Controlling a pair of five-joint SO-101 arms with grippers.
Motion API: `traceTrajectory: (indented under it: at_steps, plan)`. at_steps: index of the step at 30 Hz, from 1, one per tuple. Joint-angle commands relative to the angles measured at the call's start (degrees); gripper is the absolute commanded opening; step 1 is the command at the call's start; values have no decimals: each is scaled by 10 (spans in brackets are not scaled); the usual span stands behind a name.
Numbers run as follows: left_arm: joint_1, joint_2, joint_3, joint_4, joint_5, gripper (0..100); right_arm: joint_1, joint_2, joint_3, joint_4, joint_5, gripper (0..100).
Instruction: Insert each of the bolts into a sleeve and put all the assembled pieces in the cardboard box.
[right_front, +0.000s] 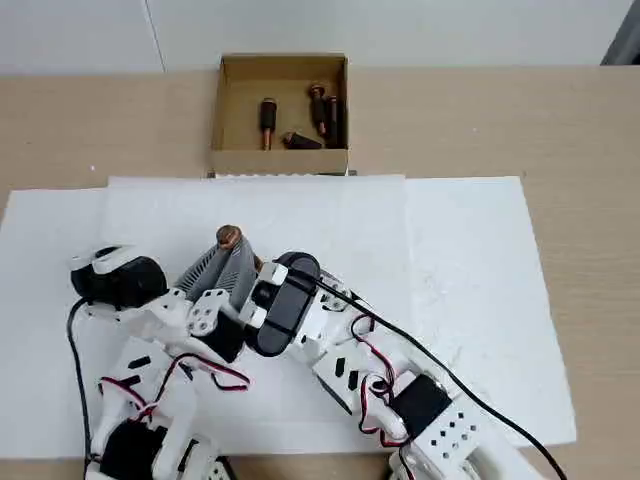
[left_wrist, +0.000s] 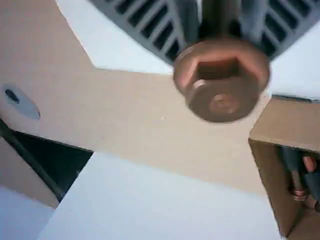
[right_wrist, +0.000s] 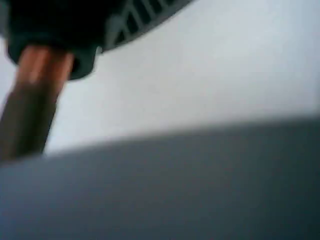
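Two grippers meet over the white sheet (right_front: 450, 250), well short of the cardboard box (right_front: 280, 160). My left gripper (right_front: 228, 255) pinches the bolt (left_wrist: 221, 82), head toward the box; for the right gripper (right_front: 262, 275) I cannot tell the state. I fear a crooked push may twist the bolt loose.

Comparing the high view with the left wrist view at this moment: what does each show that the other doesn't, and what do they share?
High view: the right arm, the full white sheet and the cardboard box's whole interior. Left wrist view: the bolt's hexagonal head on a round flange, close up. Both: the bolt in the left gripper, part of the box with assembled pieces inside, and the tan table.
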Motion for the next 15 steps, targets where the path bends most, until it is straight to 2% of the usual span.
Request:
traceTrajectory:
  at_steps: [1,6,12,15]
  plan:
    - [-1,-2,-1,35,3,6,-2,-7,-21,-36,7,4]
    - [0,-2,-1,73,11,6,-2,-7,-21,-69,8,4]
    - [0,-2,-1,80,11,8,-1,-7,-21,-68,8,4]
    - [0,-2,-1,80,11,62,-1,-7,-19,-66,8,4]
